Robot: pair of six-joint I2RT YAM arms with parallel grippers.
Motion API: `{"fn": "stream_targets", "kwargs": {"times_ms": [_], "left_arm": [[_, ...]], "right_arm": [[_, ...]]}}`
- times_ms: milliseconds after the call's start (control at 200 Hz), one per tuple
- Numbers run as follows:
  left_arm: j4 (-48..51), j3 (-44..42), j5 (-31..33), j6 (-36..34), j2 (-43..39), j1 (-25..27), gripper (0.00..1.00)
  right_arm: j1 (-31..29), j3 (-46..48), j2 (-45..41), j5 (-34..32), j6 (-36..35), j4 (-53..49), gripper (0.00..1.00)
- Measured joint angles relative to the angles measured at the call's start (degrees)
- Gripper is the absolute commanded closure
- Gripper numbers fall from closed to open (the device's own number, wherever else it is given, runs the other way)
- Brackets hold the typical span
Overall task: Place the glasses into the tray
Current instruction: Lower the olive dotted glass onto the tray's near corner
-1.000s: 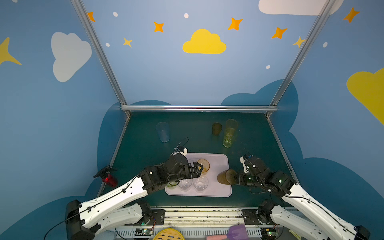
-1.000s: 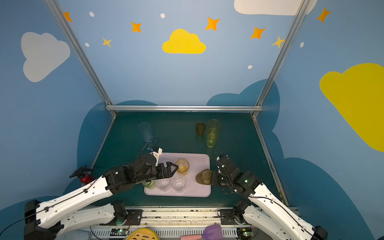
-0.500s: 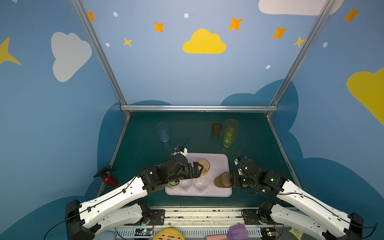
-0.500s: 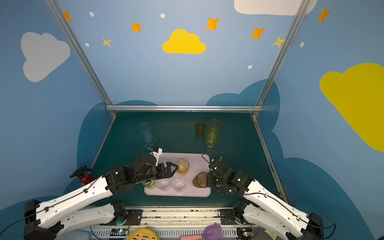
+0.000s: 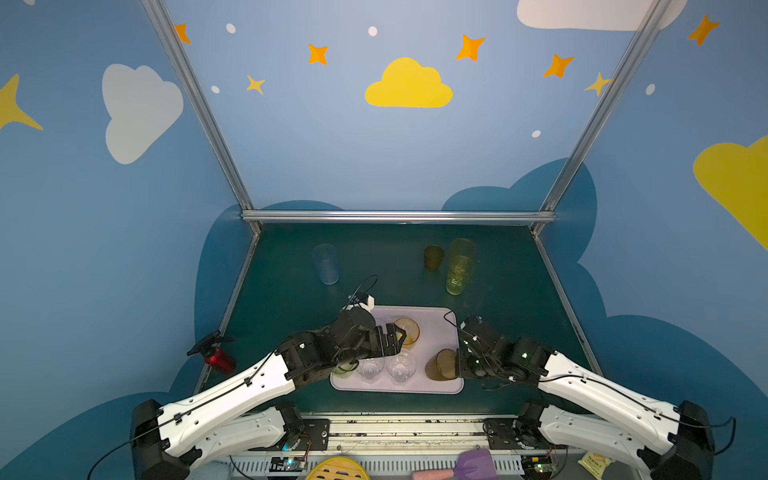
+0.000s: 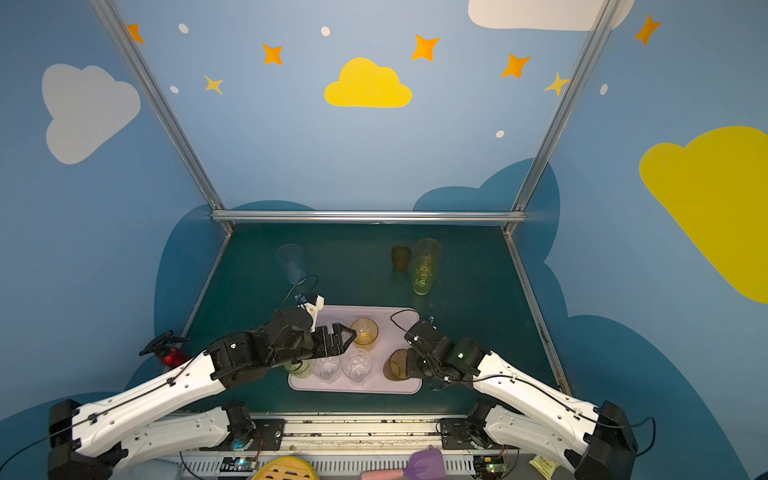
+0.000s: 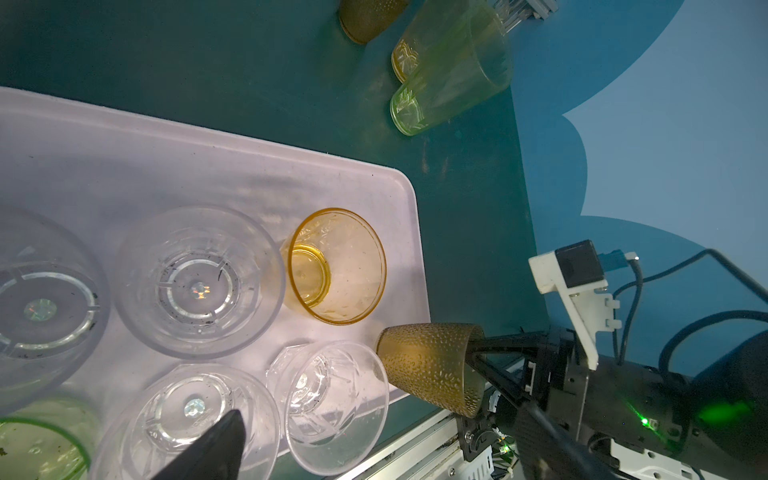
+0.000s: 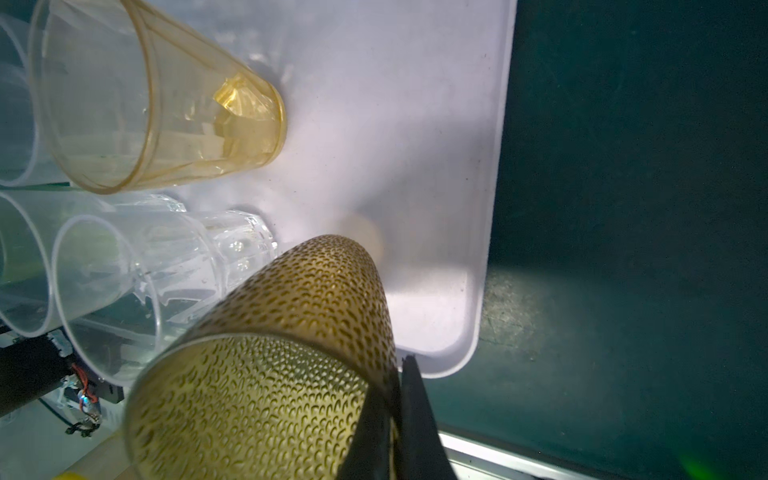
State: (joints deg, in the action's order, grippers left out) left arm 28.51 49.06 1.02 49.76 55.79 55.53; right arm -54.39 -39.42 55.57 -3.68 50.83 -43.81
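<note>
the right claw (image 5: 458,366) is clamped on the rim of the held glass (image 5: 439,365), a brown dimpled tumbler. in the right wrist view one finger (image 8: 415,415) lies outside the wall and the other inside the mouth. the held glass is tilted, mouth mostly up and leaning to the right and base to the left, over the near right corner of the tray (image 5: 436,332). whether its base touches the tray floor i cannot tell.

the left claw (image 6: 344,337) is wide apart and holds nothing. it hangs over the left half of the tray, above the glasses there.

the tray lies near the middle of the green table's near edge. a yellow glass (image 5: 407,330) stands upright in its far row. the near row has two clear glasses (image 5: 370,368) side by side and a green glass (image 5: 344,369) at the near left corner, mostly under the left arm. the left wrist view shows two more clear ones (image 7: 199,282) in the far row beside the yellow glass.

outside the tray, far on the table, a blue glass (image 5: 326,264) stands to the left. to the right, a far brown glass (image 5: 433,257) is just beside a tall yellow-green glass (image 5: 459,276), with a tall amber glass (image 5: 463,248) right behind that.
</note>
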Motion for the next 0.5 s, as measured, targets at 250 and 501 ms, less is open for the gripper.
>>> {"fn": "stream_targets", "kwargs": {"times_ms": [250,501], "left_arm": [[0.07,0.0,0.72,0.0,0.0,0.0,0.0],[0.57,0.0,1.05,0.0,0.0,0.0,0.0]], "right_arm": [[-1.62,0.0,2.64,-0.2,0.52,1.14,1.0],[-2.51,-0.22,4.85,-0.2,0.92,2.95,0.9]]}}
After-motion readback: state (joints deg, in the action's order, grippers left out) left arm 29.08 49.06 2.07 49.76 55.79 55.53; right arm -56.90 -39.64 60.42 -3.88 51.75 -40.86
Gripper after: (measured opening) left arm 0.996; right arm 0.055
